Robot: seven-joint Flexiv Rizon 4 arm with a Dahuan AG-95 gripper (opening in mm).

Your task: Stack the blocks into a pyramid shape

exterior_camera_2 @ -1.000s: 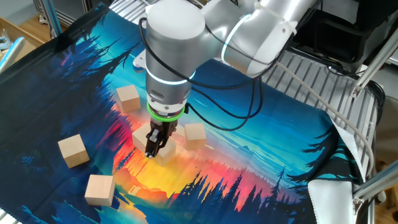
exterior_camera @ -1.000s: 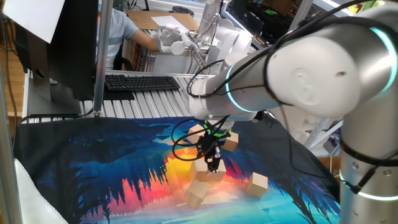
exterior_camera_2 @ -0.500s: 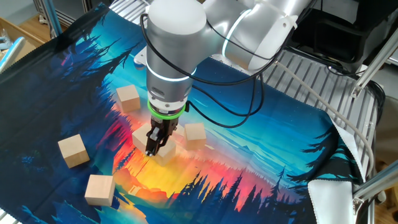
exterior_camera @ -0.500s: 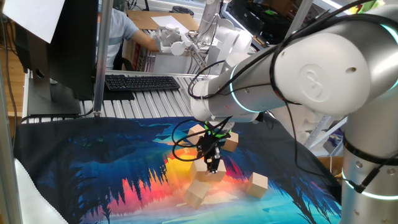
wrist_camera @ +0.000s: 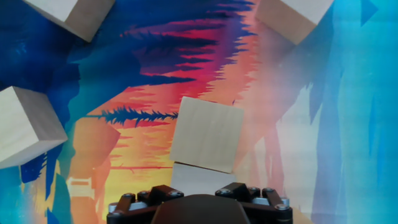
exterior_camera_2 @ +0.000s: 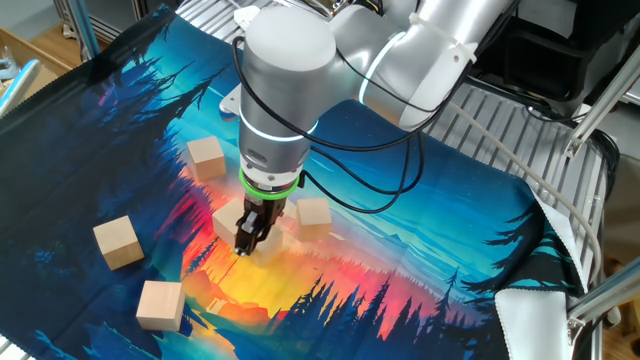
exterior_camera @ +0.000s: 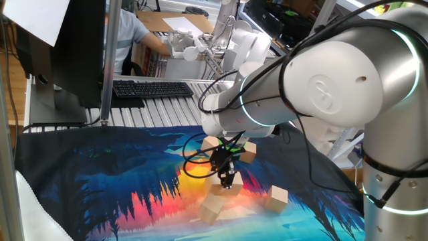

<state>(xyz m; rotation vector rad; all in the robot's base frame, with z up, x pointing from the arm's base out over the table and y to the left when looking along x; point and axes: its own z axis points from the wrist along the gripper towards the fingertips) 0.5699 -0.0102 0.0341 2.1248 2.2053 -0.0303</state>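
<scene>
— Where's the gripper [exterior_camera_2: 247, 243] right now?

— Pointing straight down over the orange part of the cloth [exterior_camera_2: 420, 240], right at a block [exterior_camera_2: 262, 231] in the middle. In the hand view that block [wrist_camera: 207, 134] sits square below the hand.

— Has it got hold of it?

— No. The dark fingers [exterior_camera: 227, 181] are down around the block's level, but from either side the arm [exterior_camera: 314, 73] and cables cover the tips, and the hand view shows the fingers only at its bottom edge. Whether the jaws are wide or pinching, I can't say.

— And the other blocks?

— Scattered flat on the cloth, nothing stacked. One [exterior_camera_2: 314, 216] lies just beside the gripper, another [exterior_camera_2: 206, 158] further up the cloth, and two more [exterior_camera_2: 118, 242] [exterior_camera_2: 161, 304] sit well apart toward the near edge. There may be one more tucked against the middle block, partly hidden by the gripper.

— Anything else around?

— A keyboard [exterior_camera: 152, 88] on the slatted bench behind the cloth.
</scene>
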